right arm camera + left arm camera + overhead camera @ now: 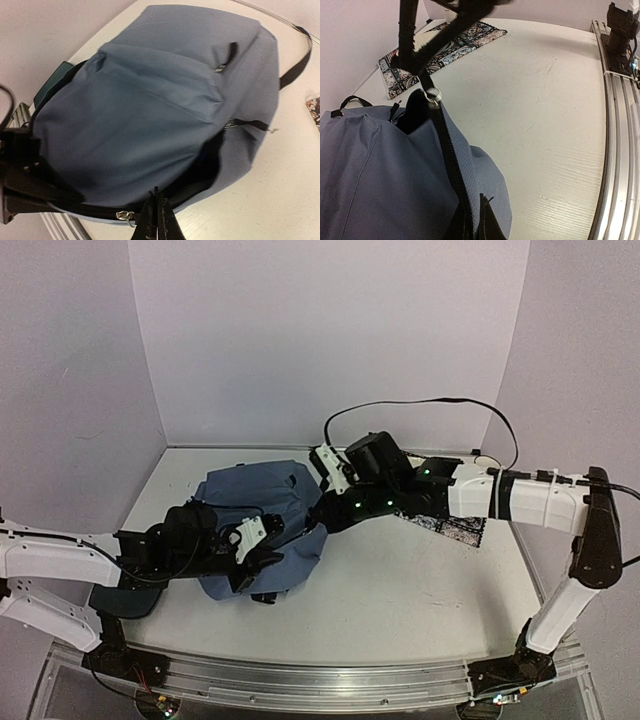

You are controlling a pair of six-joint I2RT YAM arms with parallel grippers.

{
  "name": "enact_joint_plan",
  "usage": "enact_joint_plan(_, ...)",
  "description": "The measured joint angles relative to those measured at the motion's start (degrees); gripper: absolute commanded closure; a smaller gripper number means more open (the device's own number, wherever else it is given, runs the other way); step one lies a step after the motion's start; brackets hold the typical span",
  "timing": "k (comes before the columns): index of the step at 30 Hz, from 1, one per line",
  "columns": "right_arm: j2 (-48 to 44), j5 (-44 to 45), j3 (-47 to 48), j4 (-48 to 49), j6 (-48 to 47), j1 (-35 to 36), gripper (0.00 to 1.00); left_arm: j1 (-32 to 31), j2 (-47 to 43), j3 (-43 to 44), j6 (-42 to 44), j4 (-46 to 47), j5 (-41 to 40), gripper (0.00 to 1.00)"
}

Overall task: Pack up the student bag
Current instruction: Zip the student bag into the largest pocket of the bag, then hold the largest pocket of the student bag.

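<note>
Nearest the lens, the right claw (pixel 156 220) is clenched on the zipper rim of the student bag (pixel 165 95), whose dark mouth gapes beside it. We find the left claw (pixel 476 226) clenched on the bag's black zipper band, nearer the arm bases. We judge the mouth's long axis runs claw to claw. Only the top view shows the bag left of centre on the surface (pixel 400 590); the right wrist view shows the mouth, which the arms hide from above.
</note>
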Motion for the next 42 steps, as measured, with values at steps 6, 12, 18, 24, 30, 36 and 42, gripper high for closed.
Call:
enact_joint_plan(6,3.3,-4.0,-0.8,-0.4,0.0,-7.7,1.00,-4.3,-2.1,-1.7,-1.4,-1.3,-3.5,1.00)
enact_joint_plan(12,6.0,-8.6,-0.3,-0.1,-0.1,-9.3,1.00,-7.6,-4.8,-2.7,-3.6,-4.7,-5.2,0.75)
enact_joint_plan(18,6.0,-8.9,0.0,2.0,0.0,-9.6,1.00,-9.5,-8.1,-3.3,-6.9,-6.8,-5.4,0.43)
enact_joint_plan(24,4.3,-8.7,-1.7,3.9,1.0,-7.7,1.00,-9.5,-1.8,0.4,-10.0,-5.1,-7.1,0.35)
enact_joint_plan(30,2.3,-7.9,-3.1,4.5,1.8,-5.2,1.00,-9.5,9.6,11.0,-12.0,-2.0,-10.1,0.35)
enact_joint_plan(36,1.4,-7.0,-4.9,5.9,2.5,-4.8,1.00,-9.5,17.4,15.9,-12.5,1.9,-12.3,0.40)
enact_joint_plan(42,1.1,-5.7,-5.1,6.3,2.6,-4.8,1.00,-9.5,20.7,14.6,-12.9,3.5,-14.3,0.76)
